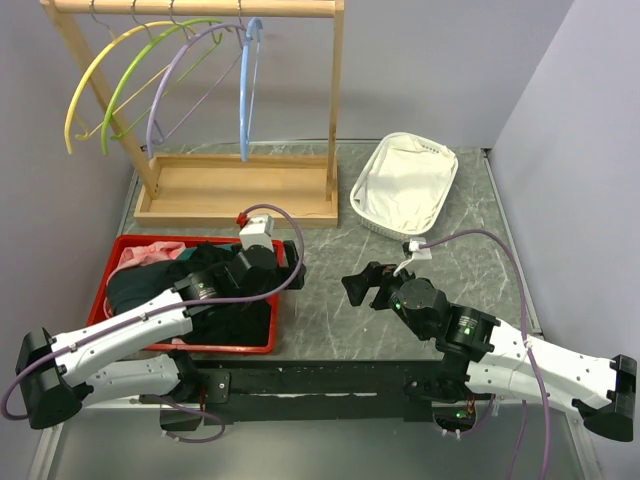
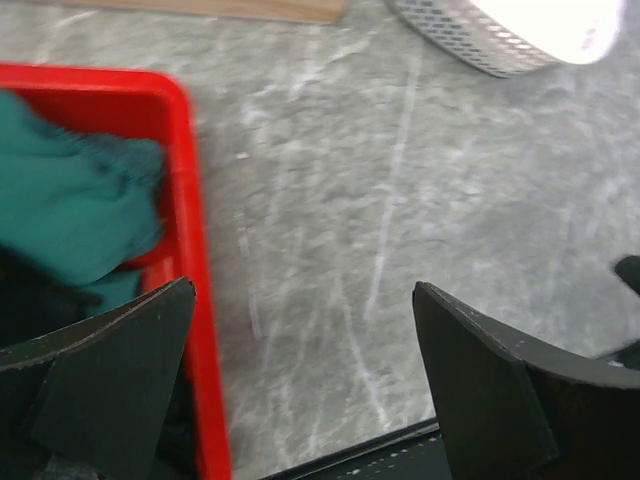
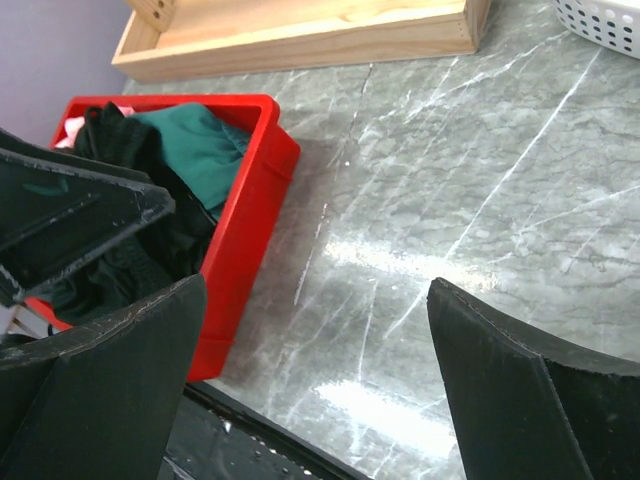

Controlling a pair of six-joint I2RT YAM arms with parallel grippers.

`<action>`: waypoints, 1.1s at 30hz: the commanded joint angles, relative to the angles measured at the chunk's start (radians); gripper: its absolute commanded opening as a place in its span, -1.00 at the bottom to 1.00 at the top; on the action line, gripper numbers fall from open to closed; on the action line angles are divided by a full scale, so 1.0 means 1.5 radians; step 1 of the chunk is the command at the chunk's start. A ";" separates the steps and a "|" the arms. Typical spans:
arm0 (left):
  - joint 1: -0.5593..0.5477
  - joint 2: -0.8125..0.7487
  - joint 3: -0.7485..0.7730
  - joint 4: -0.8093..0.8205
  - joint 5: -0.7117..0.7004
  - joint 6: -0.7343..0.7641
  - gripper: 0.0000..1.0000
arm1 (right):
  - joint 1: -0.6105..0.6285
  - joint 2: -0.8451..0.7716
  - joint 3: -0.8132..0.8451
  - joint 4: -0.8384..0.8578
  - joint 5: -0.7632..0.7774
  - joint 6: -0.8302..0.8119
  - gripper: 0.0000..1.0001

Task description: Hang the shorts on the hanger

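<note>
The black shorts (image 1: 238,314) lie crumpled in the red bin (image 1: 185,349), beside a dark teal-green garment (image 1: 135,288) and a pink garment (image 1: 140,256). In the right wrist view the shorts (image 3: 112,135) sit next to the teal garment (image 3: 200,150). The light blue hanger (image 1: 247,90) hangs on the wooden rack's rail at the back. My left gripper (image 1: 290,258) is open and empty over the bin's right wall; in its wrist view (image 2: 302,288) the jaws straddle the red wall (image 2: 195,300). My right gripper (image 1: 352,285) is open and empty above the table, right of the bin, and shows in its wrist view (image 3: 315,283).
The wooden rack (image 1: 235,195) with a tray base stands at the back and also holds yellow (image 1: 85,80), green (image 1: 130,85) and lilac (image 1: 170,90) hangers. A white mesh basket (image 1: 405,185) sits at the back right. Grey marble table (image 1: 340,320) lies between the arms.
</note>
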 commanded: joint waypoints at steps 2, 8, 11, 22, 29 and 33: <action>0.000 -0.035 0.037 -0.154 -0.113 -0.129 0.93 | -0.004 -0.008 0.011 0.005 0.008 -0.017 0.97; 0.007 -0.045 0.061 -0.316 -0.180 -0.286 0.93 | -0.004 0.005 -0.005 0.046 -0.017 -0.022 0.97; 0.023 -0.056 0.052 -0.375 -0.216 -0.351 0.95 | -0.004 0.018 -0.012 0.061 -0.031 -0.018 0.97; 0.171 0.021 0.018 -0.266 -0.240 -0.226 0.79 | -0.004 0.075 -0.023 0.123 -0.071 -0.011 0.97; 0.173 0.121 0.059 -0.307 -0.249 -0.261 -0.23 | -0.004 0.124 -0.024 0.162 -0.113 -0.011 0.97; 0.172 0.082 0.075 -0.321 -0.227 -0.204 -0.95 | -0.004 0.173 0.001 0.203 -0.178 -0.035 0.96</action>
